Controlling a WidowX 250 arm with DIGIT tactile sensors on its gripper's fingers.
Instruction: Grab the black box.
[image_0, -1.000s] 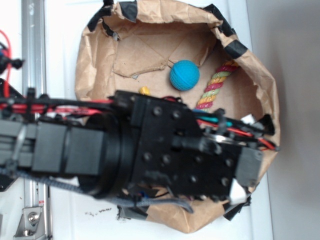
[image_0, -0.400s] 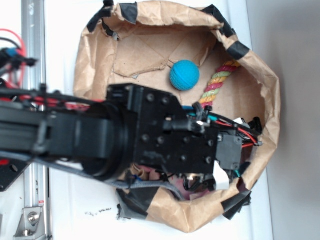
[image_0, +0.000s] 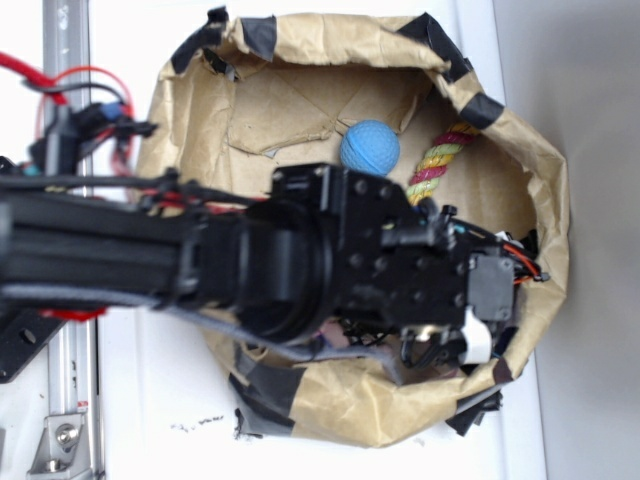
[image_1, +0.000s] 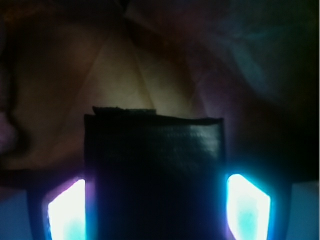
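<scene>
Wrist view: gripper (image_1: 154, 200) straddles the black box (image_1: 154, 170); one glowing finger (image_1: 66, 210) at lower left, the other at lower right, each hard against a side of the box. Box fills centre-bottom of frame, grained top face, upper edge against dim brown paper. Judged clamped on the box, though actual contact pressure cannot be confirmed.

Exterior view: arm (image_0: 200, 270) crosses from left, wrist down inside the paper bag (image_0: 540, 160); box itself hidden beneath it. Teal ball (image_0: 369, 148) and coloured rope (image_0: 432, 165) lie at upper centre, apart from the gripper.

Progress: reach and closure appear done. Remaining: lift clear of the bag.
</scene>
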